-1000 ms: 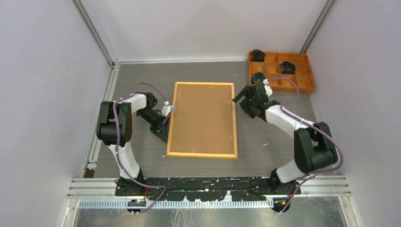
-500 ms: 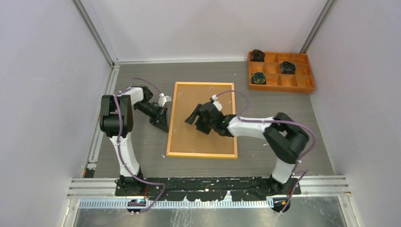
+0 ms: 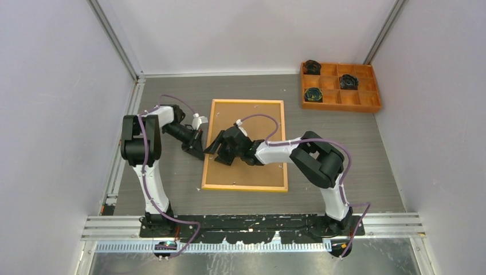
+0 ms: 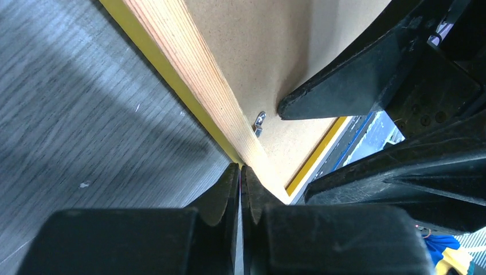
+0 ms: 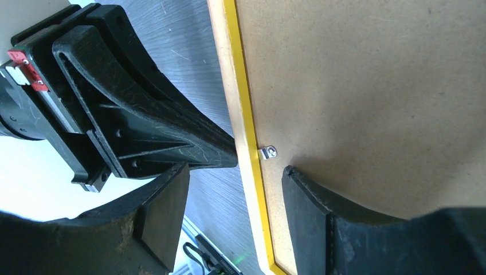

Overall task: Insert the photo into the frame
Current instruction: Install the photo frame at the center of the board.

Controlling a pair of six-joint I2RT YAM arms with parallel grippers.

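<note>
Left gripper (image 4: 240, 169) first: fingers pressed flat together, only a hairline between them, nothing in its grasp. The tips sit right against the frame (image 3: 246, 187), low on its left rail where the yellow front edge meets the table (image 3: 344, 149).

Over to the right gripper (image 5: 236, 168): spread wide and empty-handed, straddling that same left rail. One finger (image 5: 166, 200) hangs outside the frame over the table, the other (image 5: 312, 197) over the brown board (image 3: 258, 120) inside it. Whether that inner tip actually touches the board, I can't tell. Between the two fingers, a small metal clip (image 5: 267, 152) sits at the rail's inner edge. So the two grippers meet at one spot about midway along the frame's left side, the left one's wedge pointing in from outside, just beside the right one's outer finger.

The frame itself lies flat on the table, back up: light wooden rails, the board filling it, a sliver of yellow showing along the outer edge in the left wrist view and the inner edge in the right one. Its long sides run away from the arm bases.

The left arm (image 3: 140, 149) stands folded up off the frame's left side. The right arm (image 3: 312, 157) rises off the frame's near right corner and stretches its forearm across the board to the left rail.

Beyond the frame's far right corner, well apart from it, an orange tray (image 3: 341, 107) sits by the right wall, with dark coils (image 3: 313, 94) in some compartments.
</note>
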